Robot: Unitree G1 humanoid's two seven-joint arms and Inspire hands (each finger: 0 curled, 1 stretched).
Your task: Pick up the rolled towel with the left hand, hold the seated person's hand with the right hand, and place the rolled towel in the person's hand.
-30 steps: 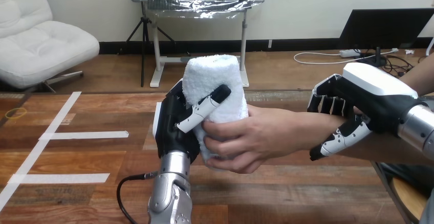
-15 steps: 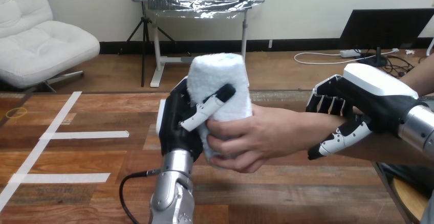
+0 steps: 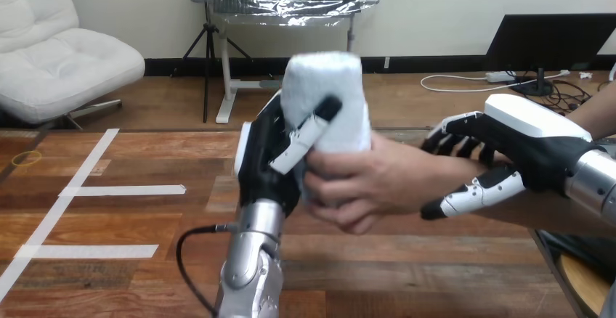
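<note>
Above the table, the towel stands upright, gripped from two sides. The left hand has its thumb curled across the front of the roll, and the person's hand wraps its lower part. The right hand is opening round the person's forearm, fingers over and thumb under. If the left hand lets go before the person's grip is firm, the tall roll may tip or slide out. A snagging thumb could drag the roll loose, and a tight squeeze on the forearm could hurt. The table is smooth wood planks. The towel is a thick cylinder of soft, fluffy white terry that gives under pressure. The robot's hands are hard, glossy plastic.
</note>
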